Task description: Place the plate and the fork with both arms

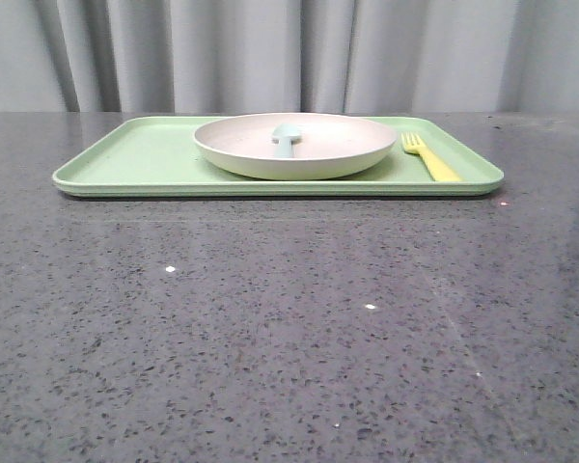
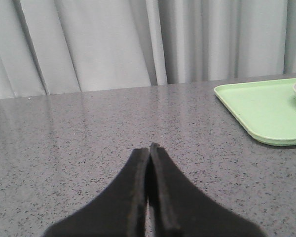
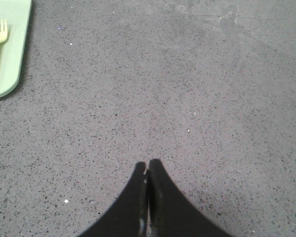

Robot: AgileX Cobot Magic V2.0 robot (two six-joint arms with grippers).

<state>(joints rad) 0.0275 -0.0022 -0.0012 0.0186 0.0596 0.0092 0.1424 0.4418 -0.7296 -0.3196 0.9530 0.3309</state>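
Here the plate sits on the green tray near its middle, and the yellow fork lies on the same tray just beside the plate, on the robot's right, tines pointing away from the robot. A small pale blue-green utensil rests inside the plate; it looks like a spoon, though the low front view makes that hard to settle. The left gripper has its fingers pressed together and holds nothing, hanging over bare table well to the left of the tray. The right gripper is likewise closed and empty, over the table to the right of the tray's edge.

This arrangement would suit either plate and fork waiting to be lifted off the tray, or both just set down there with the arms drawn back.

As for risks, any grasp of the plate's shallow rim could slip, since the rim offers little to pinch, and tilting it would send the utensil sliding out. The fork lies flat and thin, so fingers could scrape the tray and push it along.

Counted: one tray, one plate, one fork, one utensil in the plate, two grippers.
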